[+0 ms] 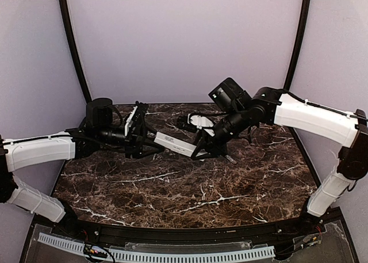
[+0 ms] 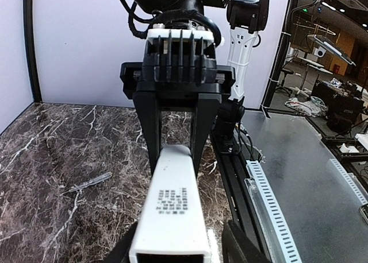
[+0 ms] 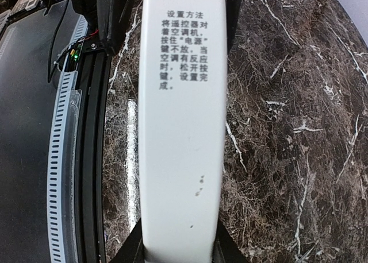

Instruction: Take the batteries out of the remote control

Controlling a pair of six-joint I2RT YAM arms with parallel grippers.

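The remote control (image 3: pixel 181 136) fills the right wrist view. It is a slim white bar with rounded edges, black Chinese print on its upturned face and a few dark specks lower down. Seen from above, its long axis runs left to right over the back half of the table (image 1: pixel 172 200), held off the marble, with the right end a little nearer the arms. The end toward the left arm shows a dark hollow.

The right end effector (image 2: pixel 175 159) is clamped on the other end. The left end effector (image 2: pixel 179 248) straddles the hollow end; I cannot tell whether it grips.

A thin clear stick (image 2: pixel 86 184) lies on the table. Open marble spreads forward to the black front rail (image 1: pixel 190 235), and lilac walls (image 1: pixel 184 39) stand behind and at both sides.
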